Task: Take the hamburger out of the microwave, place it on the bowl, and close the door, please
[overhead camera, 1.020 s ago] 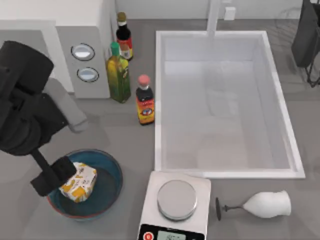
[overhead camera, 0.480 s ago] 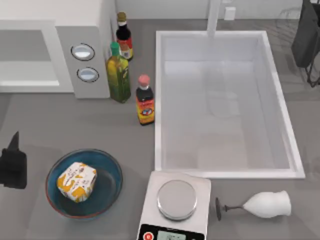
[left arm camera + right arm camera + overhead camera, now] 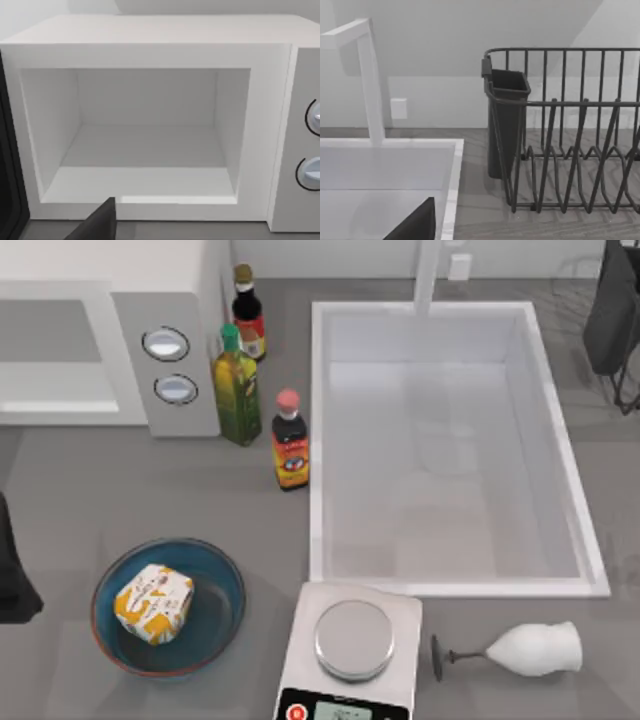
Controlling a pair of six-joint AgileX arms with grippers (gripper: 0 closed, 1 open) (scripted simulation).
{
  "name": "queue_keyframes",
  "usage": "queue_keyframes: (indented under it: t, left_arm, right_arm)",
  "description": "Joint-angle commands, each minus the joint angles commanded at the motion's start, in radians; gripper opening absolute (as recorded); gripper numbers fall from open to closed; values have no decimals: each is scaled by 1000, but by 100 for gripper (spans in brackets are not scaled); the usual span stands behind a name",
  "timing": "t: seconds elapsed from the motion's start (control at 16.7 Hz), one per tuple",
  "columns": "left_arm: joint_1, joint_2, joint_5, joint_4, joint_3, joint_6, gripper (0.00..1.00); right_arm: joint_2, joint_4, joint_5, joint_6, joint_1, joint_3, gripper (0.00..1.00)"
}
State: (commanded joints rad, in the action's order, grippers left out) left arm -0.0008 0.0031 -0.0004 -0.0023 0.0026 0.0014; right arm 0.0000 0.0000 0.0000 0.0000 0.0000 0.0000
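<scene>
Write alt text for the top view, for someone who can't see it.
A wrapped hamburger sits in a blue bowl at the table's front left, and the white microwave behind it stands open and empty. To the right are three bottles, a large white sink, a kitchen scale and a wine glass lying on its side. The left arm sits at the left edge.

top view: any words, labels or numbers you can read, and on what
None can be read.
Dark sauce bottle with the pink cap: red and yellow label, print too blurred.
Bottle with the brown cap: red label, unreadable.
Scale: display digits too small.
Hamburger wrapper: dark marks, illegible.
</scene>
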Motion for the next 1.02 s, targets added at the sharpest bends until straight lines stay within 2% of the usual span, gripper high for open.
queue_keyframes:
  t: [0.3, 1.02]
  left_arm:
    - [1, -3, 0, 2, -3, -1, 100]
    - [1, -3, 0, 2, -3, -1, 10]
  right_arm:
    - [0, 0, 0, 0, 0, 0, 100]
    - [0, 0, 0, 0, 0, 0, 100]
